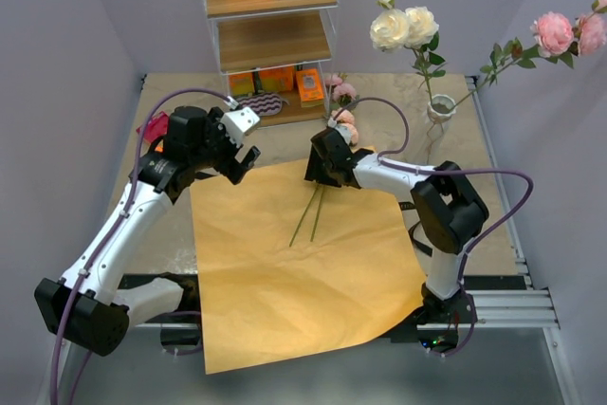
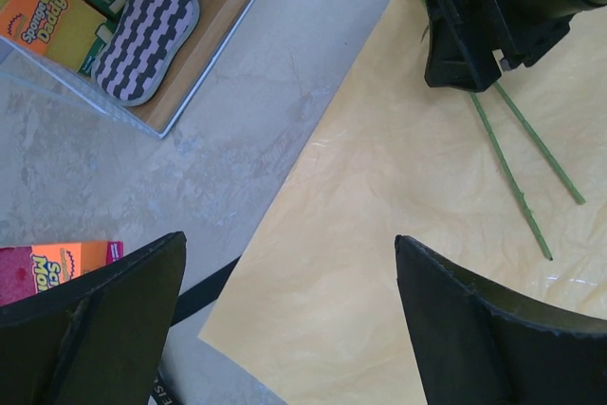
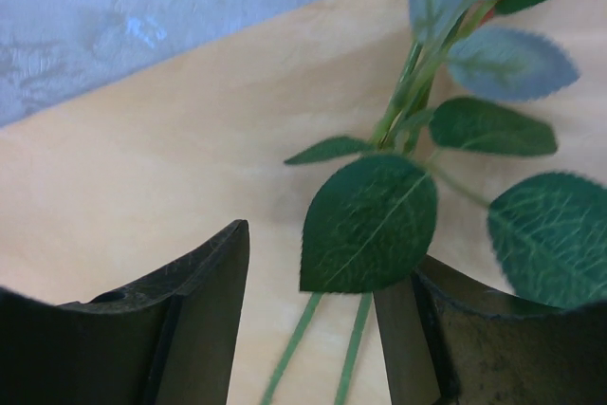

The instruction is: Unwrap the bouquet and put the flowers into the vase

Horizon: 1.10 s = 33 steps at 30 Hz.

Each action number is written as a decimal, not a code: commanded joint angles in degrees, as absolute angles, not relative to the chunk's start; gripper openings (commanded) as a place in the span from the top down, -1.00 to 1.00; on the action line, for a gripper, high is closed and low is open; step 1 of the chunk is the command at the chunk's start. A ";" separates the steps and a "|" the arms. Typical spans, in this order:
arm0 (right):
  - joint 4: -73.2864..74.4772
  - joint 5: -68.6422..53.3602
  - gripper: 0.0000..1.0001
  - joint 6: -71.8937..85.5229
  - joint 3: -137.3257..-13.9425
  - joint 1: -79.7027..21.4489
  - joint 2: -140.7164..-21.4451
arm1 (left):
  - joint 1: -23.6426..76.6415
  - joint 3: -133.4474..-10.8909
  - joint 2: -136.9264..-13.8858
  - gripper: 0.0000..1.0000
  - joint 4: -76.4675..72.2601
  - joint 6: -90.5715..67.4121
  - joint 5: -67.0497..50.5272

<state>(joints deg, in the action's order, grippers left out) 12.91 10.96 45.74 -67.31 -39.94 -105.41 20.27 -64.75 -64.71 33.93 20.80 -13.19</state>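
Two leafy rose stems (image 1: 313, 208) lay flat on the orange paper sheet (image 1: 285, 282). The right gripper (image 1: 320, 175) stood parted astride them, not pinching; closing below the leaves seemed wisest. The left gripper (image 2: 289, 244) was spread wide, empty. The vase (image 1: 441, 108), back right, held roses. Mottled beige table (image 1: 389, 101), shelf unit (image 1: 270, 40), grey walls.
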 commanded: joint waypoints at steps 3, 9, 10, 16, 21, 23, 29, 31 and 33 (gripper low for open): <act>12.22 12.22 -0.12 44.91 -72.59 -38.41 -108.19 | 20.04 -64.77 -62.93 -0.91 32.43 22.50 -12.66; 12.22 14.76 -0.11 44.74 -74.00 -38.41 -110.21 | 20.04 -64.51 -62.93 -0.91 32.43 22.94 -12.48; 12.48 15.03 -0.09 44.91 -74.26 -38.41 -110.56 | 20.04 -64.42 -62.93 -0.91 32.26 22.94 -12.48; 11.16 20.65 0.11 46.76 -73.57 -38.67 -111.01 | 20.04 -64.60 -63.46 -0.91 31.90 22.59 -13.27; 10.90 23.02 0.40 47.46 -72.95 -39.29 -110.74 | 20.04 -64.42 -63.81 -0.90 31.90 22.59 -13.27; 10.20 23.64 0.55 47.55 -72.42 -39.46 -110.65 | 20.04 -64.42 -63.72 -0.90 31.91 22.41 -13.27; 9.14 24.61 0.89 47.81 -71.98 -39.73 -110.31 | 20.04 -64.60 -63.28 -0.90 32.43 22.59 -13.36; 7.04 24.61 1.00 47.38 -70.24 -39.99 -107.60 | 20.04 -64.60 -63.19 -0.90 32.61 22.59 -13.36; 1.80 25.83 1.00 44.58 -68.13 -40.69 -104.34 | 20.04 -64.60 -63.19 -0.90 32.87 22.67 -13.45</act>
<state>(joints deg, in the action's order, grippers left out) 10.11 22.13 46.76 -71.02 -39.64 -111.28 20.27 -64.75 -64.05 33.93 22.11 -12.99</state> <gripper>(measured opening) 0.116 0.953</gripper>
